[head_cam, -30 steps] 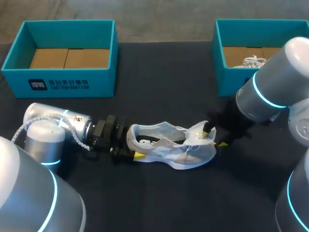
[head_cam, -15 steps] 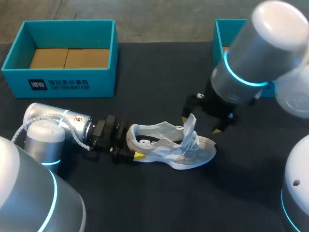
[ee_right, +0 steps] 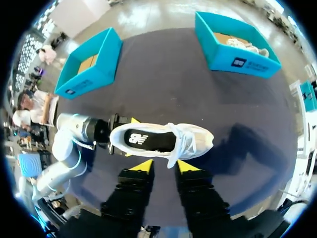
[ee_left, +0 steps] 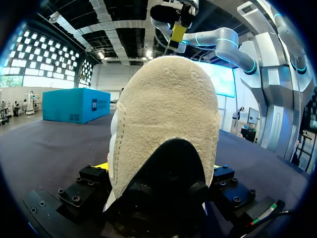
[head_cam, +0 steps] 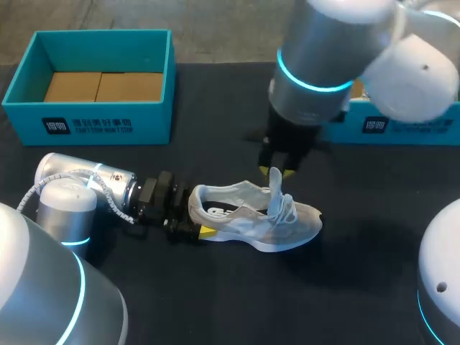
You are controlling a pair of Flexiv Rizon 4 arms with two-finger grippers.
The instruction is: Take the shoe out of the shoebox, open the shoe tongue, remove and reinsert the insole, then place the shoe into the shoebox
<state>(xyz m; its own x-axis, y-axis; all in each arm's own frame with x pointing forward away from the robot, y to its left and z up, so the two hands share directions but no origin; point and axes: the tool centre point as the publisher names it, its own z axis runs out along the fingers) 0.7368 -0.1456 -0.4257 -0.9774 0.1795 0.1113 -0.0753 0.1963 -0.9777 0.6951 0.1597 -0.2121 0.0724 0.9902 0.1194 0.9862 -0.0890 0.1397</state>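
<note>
A white mesh shoe lies on its sole mid-table, toe to the right, with its black insole showing inside. My left gripper lies low at the heel and is shut on the shoe. In the left wrist view the heel sits between the fingers. The tongue stands upright. My right gripper hangs straight above it. In the right wrist view the tongue's tip lies between the right gripper's narrowly parted yellow tips, with a dark gap on one side.
A teal shoebox with a cardboard bottom stands at the back left. A second teal box, with something white inside, stands at the back right, largely hidden by my right arm in the head view. The black tabletop lies bare in front of the shoe.
My right arm swung from beside the toe up to above the shoe's middle. The tongue went from folded forward to upright. The right fingers widened, then narrowed. Left arm and shoe stayed put.
</note>
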